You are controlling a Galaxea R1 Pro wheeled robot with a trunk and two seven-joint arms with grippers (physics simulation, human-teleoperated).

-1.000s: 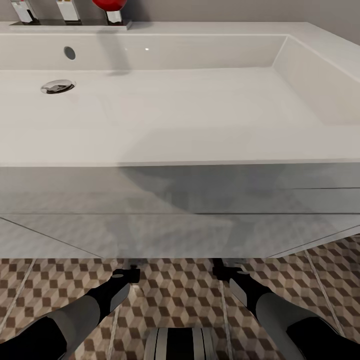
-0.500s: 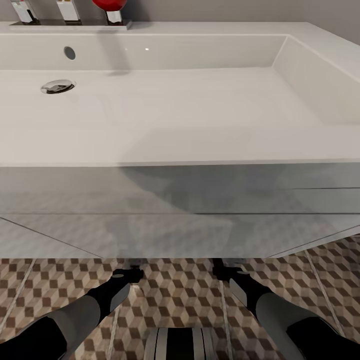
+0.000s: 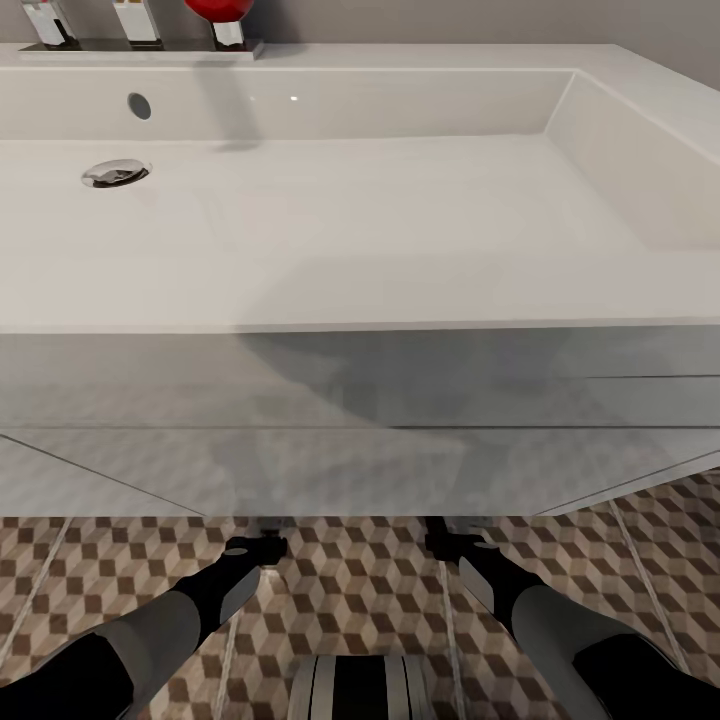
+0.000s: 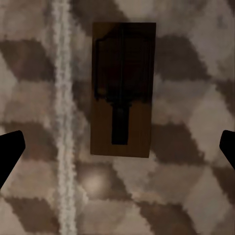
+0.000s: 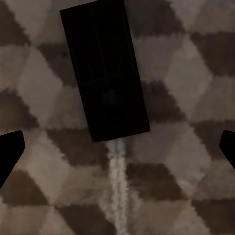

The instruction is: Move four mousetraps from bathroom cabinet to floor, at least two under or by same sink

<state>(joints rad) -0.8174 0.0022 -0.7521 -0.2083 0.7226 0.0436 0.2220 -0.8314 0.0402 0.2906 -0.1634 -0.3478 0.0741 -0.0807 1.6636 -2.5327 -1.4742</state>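
Note:
One mousetrap (image 4: 123,88), brown wood with a dark bar, lies flat on the cube-patterned bathroom floor (image 4: 191,191) beside a pale grout line. My left gripper (image 4: 117,149) hovers over it, open, its fingertips (image 4: 10,152) far apart at the view's edges. Another mousetrap (image 5: 105,68), deep in shadow, lies flat on the floor (image 5: 186,88). Above this one my right gripper (image 5: 117,149) is also open and empty. In the head view both forearms reach under the white sink (image 3: 300,290), where the floor (image 3: 350,585) shows. The cabinet is in view.
The sink's glossy grey vanity front (image 3: 360,450) hangs just above both wrists (image 3: 255,548). A drain (image 3: 116,172), taps and a red object (image 3: 218,8) are at the sink's back. My base (image 3: 360,690) shows at the bottom edge.
The left wrist has edged slightly to the right under the vanity. The right arm and the view have not moved.

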